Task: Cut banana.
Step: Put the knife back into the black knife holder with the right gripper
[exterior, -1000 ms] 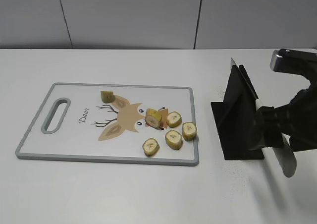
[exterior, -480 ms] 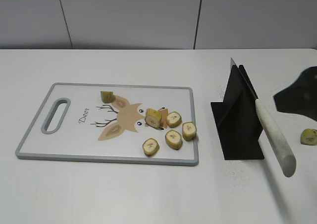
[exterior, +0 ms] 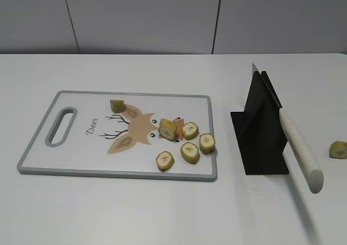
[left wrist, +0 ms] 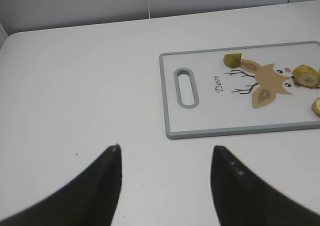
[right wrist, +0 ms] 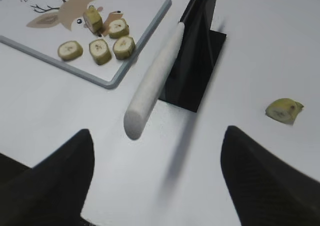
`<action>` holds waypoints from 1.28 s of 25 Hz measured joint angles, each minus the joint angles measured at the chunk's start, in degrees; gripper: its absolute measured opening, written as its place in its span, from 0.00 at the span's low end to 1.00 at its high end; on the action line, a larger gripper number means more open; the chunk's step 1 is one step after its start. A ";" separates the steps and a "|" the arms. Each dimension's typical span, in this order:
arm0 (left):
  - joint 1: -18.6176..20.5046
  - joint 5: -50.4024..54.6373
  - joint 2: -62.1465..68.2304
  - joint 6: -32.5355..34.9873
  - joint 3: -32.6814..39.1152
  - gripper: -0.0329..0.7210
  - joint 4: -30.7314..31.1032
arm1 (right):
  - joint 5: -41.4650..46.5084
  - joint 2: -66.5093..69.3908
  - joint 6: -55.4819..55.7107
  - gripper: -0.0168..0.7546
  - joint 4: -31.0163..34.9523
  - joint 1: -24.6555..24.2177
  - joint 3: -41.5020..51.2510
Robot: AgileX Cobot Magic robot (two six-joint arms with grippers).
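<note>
Left claw (left wrist: 165,183) spread wide apart, holding nothing, low over the bare white worktop (left wrist: 75,86). Ahead of it and off to its right, a grey-rimmed cutting board (left wrist: 172,128) with a slot handle and a deer picture. On the board, far from this claw, a small banana end piece (left wrist: 232,60) near the top edge, and an upright chunk (left wrist: 306,76) by the deer's face.

Right claw (right wrist: 160,178) spread wide apart too, clamped on nothing. Just ahead of it, between its two fingers, a knife (right wrist: 152,88) with a pale handle, leaning on a black stand (right wrist: 200,71), handle end pointing back at the claw. The banana (right wrist: 284,110), stubby with yellow-green peel, lying on the worktop ahead of the right finger, well apart from the board and near the stand's far side. Not touched by either claw.

Ahead and to the left of the right claw, past the knife, four thin round slices (right wrist: 100,48) lying close together near the board's corner. Neither claw seen from the outside camera; only board, stand, knife and fruit there.
</note>
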 joint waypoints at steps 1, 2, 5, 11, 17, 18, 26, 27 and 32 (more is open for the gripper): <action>0.00 0.00 0.00 0.00 0.00 0.78 0.00 | 0.96 -2.29 -0.81 0.79 0.00 0.00 0.88; 0.00 0.00 0.00 0.00 0.00 0.78 0.00 | 1.91 -4.48 -1.90 0.79 0.04 0.00 1.66; 0.00 0.04 0.00 0.00 0.00 0.78 0.00 | 3.14 -9.64 -3.87 0.79 0.11 0.00 2.69; 0.00 0.04 0.00 0.00 0.00 0.78 0.00 | 3.88 -17.90 -4.45 0.79 0.69 0.00 2.74; 0.00 0.04 0.00 0.00 0.00 0.78 0.00 | 10.67 -24.19 -4.60 0.79 -0.13 0.00 3.42; 0.00 0.04 0.00 0.00 0.00 0.78 0.00 | 11.02 -25.40 -4.60 0.79 -0.13 0.00 3.80; 0.00 -0.01 0.00 0.00 0.00 0.78 -0.19 | 11.28 -26.51 -4.33 0.79 -0.48 0.00 3.93; 0.00 0.04 0.00 0.00 0.02 0.78 -0.19 | 11.28 -26.51 -4.25 0.79 -0.42 0.00 3.93; 0.00 0.04 0.00 0.00 0.02 0.78 -0.30 | 11.28 -26.55 -4.25 0.79 1.12 -3.70 3.93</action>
